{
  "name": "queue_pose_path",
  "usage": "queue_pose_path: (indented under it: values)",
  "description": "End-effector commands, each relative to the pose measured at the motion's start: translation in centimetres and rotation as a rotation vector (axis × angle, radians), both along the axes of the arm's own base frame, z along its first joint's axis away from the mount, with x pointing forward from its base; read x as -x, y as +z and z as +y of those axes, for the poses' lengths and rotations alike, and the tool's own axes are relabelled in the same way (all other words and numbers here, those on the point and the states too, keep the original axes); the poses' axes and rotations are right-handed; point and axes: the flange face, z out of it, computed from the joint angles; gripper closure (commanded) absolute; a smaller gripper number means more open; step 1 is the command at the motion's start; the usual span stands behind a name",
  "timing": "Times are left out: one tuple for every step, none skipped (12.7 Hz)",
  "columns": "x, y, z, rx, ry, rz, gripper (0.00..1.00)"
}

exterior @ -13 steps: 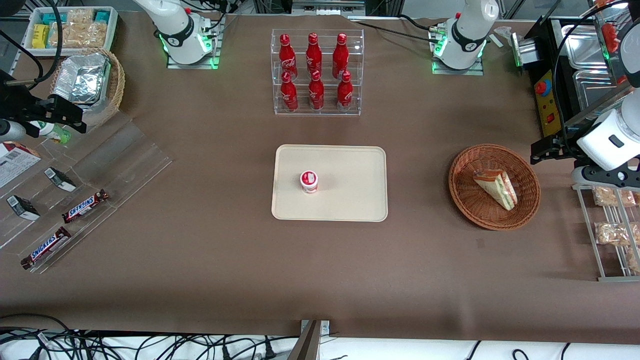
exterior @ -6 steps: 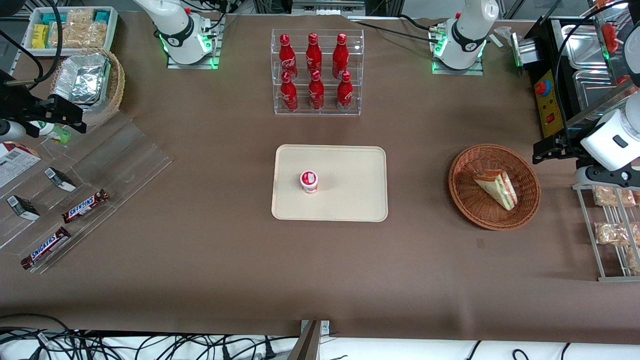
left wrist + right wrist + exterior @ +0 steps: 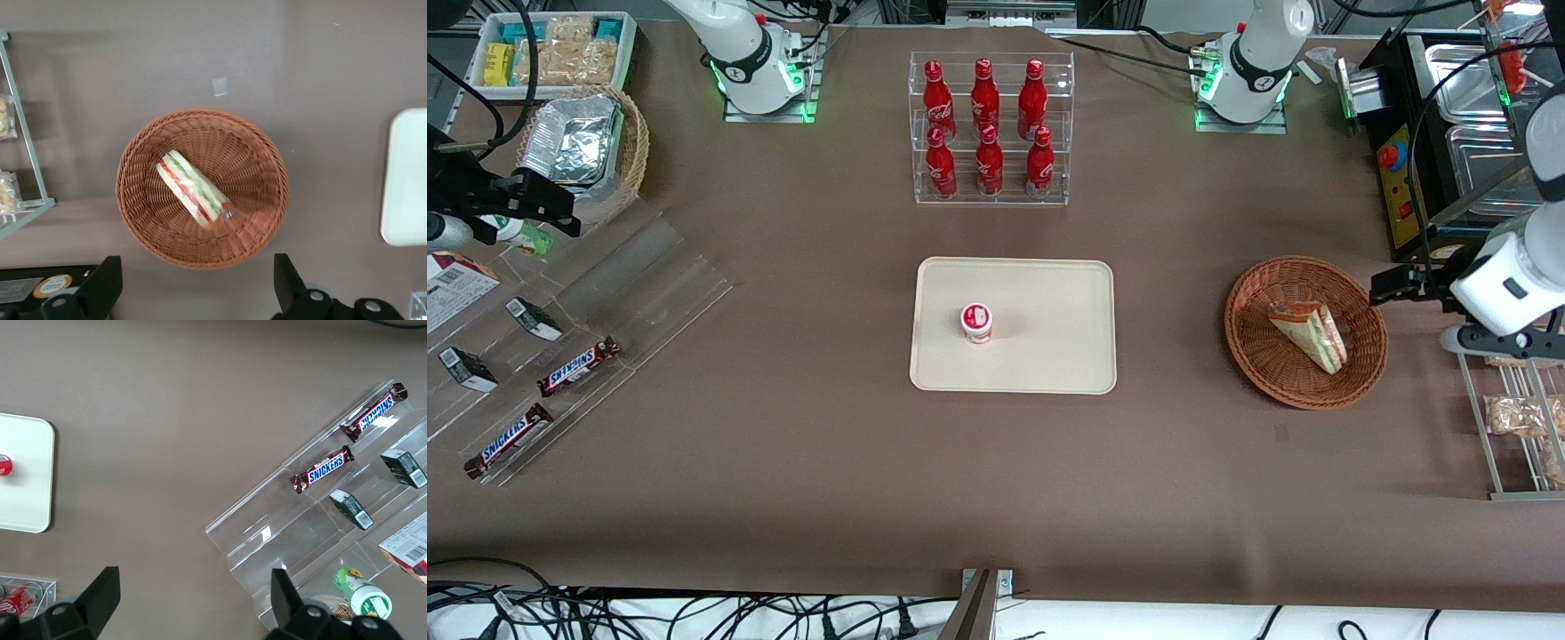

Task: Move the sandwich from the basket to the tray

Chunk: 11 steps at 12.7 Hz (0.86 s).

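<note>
The sandwich [image 3: 1307,333], a wrapped wedge with green and red filling, lies in the reddish-brown wicker basket [image 3: 1249,356] toward the working arm's end of the table. In the left wrist view the sandwich [image 3: 193,188] lies in the middle of the basket [image 3: 140,220]. My left gripper [image 3: 1398,283] hovers above the table just outside the basket's rim; it is open and empty, its fingers [image 3: 101,288] spread wide [image 3: 197,293]. The cream tray [image 3: 1049,329] sits mid-table with a small red-and-white cup [image 3: 976,322] on it; its edge shows in the wrist view [image 3: 407,180].
A clear rack of red bottles [image 3: 989,129] stands farther from the front camera than the tray. A wire rack with snack bags [image 3: 1516,418] stands beside the basket. A black control box [image 3: 1400,178] and metal trays [image 3: 1472,133] lie near the working arm.
My left gripper has shifted a little nearer the front camera and closer to the basket's rim. Sandwich, basket and tray have not moved.
</note>
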Motion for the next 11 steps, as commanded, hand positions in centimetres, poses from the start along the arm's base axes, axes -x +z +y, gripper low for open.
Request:
queue_pose_path:
  values:
    - [-1.3, -4.2, 0.3, -0.02, 0.139, 0.007, 0.0]
    - [-1.2, -5.3, 0.4, -0.034, 0.157, 0.009, 0.0]
    - [-1.1, -6.4, 0.5, -0.041, 0.217, 0.005, 0.0]
    - [-1.0, -7.3, 0.4, -0.051, 0.288, -0.001, 0.0]
    - [-0.8, -8.2, 0.4, -0.059, 0.339, -0.001, 0.0]
    - [-0.5, -9.0, 0.5, -0.062, 0.369, 0.001, 0.0]
    - [-0.2, -9.9, 1.3, -0.07, 0.442, 0.003, 0.0]
    - [0.2, -10.7, 2.1, -0.076, 0.508, -0.008, 0.0]
    - [0.9, -11.8, 2.3, -0.078, 0.558, -0.024, 0.0]
    - [2.1, -13.0, 2.7, -0.073, 0.599, -0.058, 0.0]
    - [3.1, -14.0, 4.0, -0.065, 0.635, -0.094, 0.0]
